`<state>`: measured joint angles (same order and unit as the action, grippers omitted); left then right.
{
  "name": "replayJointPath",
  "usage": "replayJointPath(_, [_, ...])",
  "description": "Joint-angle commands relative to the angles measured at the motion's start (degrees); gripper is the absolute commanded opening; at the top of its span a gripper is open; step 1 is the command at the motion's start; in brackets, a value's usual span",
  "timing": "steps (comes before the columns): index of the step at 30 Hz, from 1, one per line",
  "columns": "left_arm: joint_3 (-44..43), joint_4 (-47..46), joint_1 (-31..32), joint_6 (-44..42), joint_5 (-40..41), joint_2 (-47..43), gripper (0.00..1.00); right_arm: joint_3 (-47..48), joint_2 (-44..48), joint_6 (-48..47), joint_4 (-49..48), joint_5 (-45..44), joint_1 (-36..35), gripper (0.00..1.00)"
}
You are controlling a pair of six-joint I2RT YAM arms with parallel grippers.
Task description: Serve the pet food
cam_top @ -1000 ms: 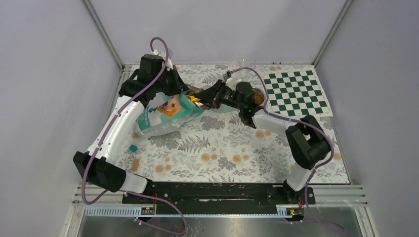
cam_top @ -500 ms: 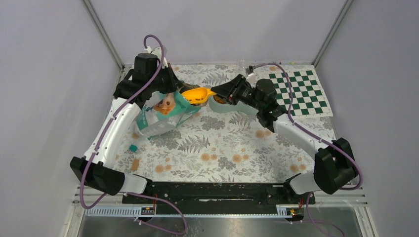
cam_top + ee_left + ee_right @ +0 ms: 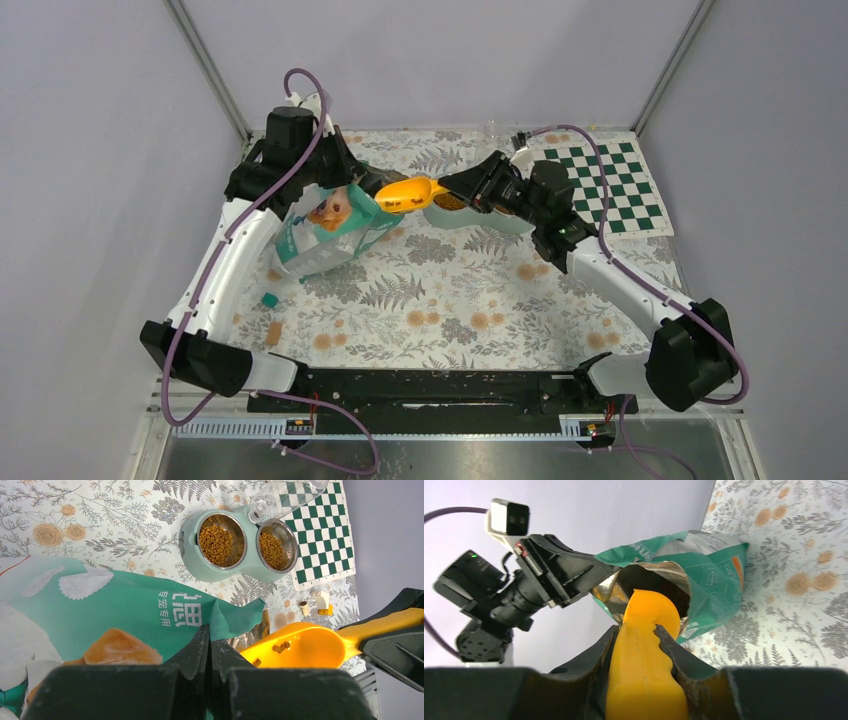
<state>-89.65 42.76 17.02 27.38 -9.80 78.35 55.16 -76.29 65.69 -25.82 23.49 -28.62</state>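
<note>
Bag (image 3: 125,605) held open for scooping.
Your left fingers (image 3: 195,652) pinch its rim; right fingers (image 3: 599,652) grip the scoop (image 3: 649,615) ahead, at its mouth.

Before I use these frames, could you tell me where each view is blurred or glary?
Top external view: even, soft light, sharp throughout. Left wrist view: the left gripper is a dark, soft blur, the pet food in the bowls crisp. Right wrist view: the right gripper and scoop are soft near the lens; foil inside the bag glints.
</note>
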Motion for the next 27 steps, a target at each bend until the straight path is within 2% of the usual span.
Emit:
replayJointPath(1, [-4.0,-6.4,-0.5,1.1,-2.4,-3.1,0.0,3.4,1.4,-6.7,4.9,-1.4,-0.2,0.0])
replayJointPath(6, [-2.1,-8.1,-0.4,3.5,-6.5,-3.0,0.0,9.1,-2.9,-12.4,11.2,-4.4,-5.0,0.0])
replayJointPath(12, [-1.1,-8.9,-0.5,6.0,-9.2,-1.9,0.0,15.2,-11.6,-16.6,13.7,-10.5,-11.9,0.0])
replayJointPath(21, [-0.9,-9.7,-0.4,7.1,-10.0,-1.3,0.0,27.9,-26.9,-25.8,20.3,-13.9,-17.5,0.0])
replayJointPath(27, [0.1,-11.4,-0.3,8.8,-12.4,-0.2,0.0,30.8,-34.2,-29.6,23.2,-15.3,-19.4,0.0])
